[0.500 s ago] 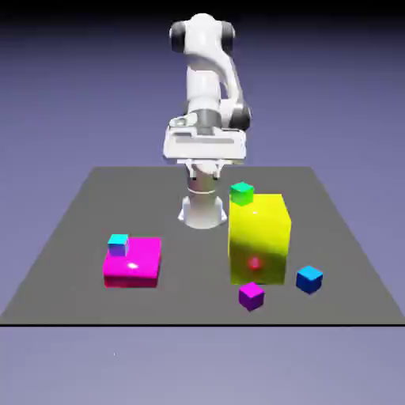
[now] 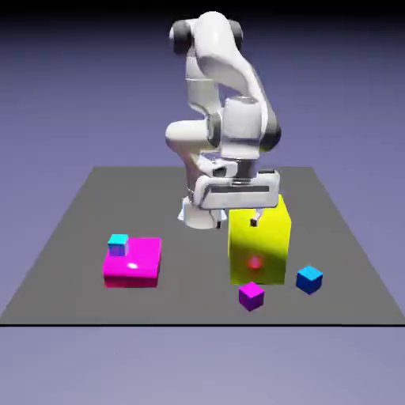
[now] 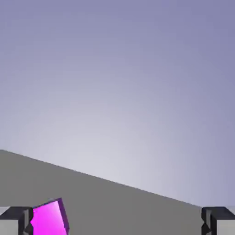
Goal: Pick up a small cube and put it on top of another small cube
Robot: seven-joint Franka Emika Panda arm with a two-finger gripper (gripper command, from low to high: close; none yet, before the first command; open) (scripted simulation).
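Two grey fingertips (image 3: pixel 18 221) stand at opposite bottom corners of the hand view, so the claw (image 2: pixel 236 222) is spread wide and grips nothing. In the exterior view it hangs at the tall yellow block's (image 2: pixel 259 251) upper edge, toward 11 o'clock of that block. The small purple-magenta cube (image 2: pixel 251 295) rests on the grey table (image 2: pixel 71 237) at 6 o'clock of the yellow block, just beside its base and near the table's front edge. A small blue cube (image 2: pixel 309 278) lies at 2 o'clock of the purple-magenta cube, apart from it. The flat magenta block (image 2: pixel 133 262) sits well apart at 9 o'clock, with a small cyan cube (image 2: pixel 118 244) on its back left corner. Open grey surface separates the two groups. In the hand view, a magenta block face (image 3: pixel 49 218) shows beside the left fingertip, below the table's slanting far edge.
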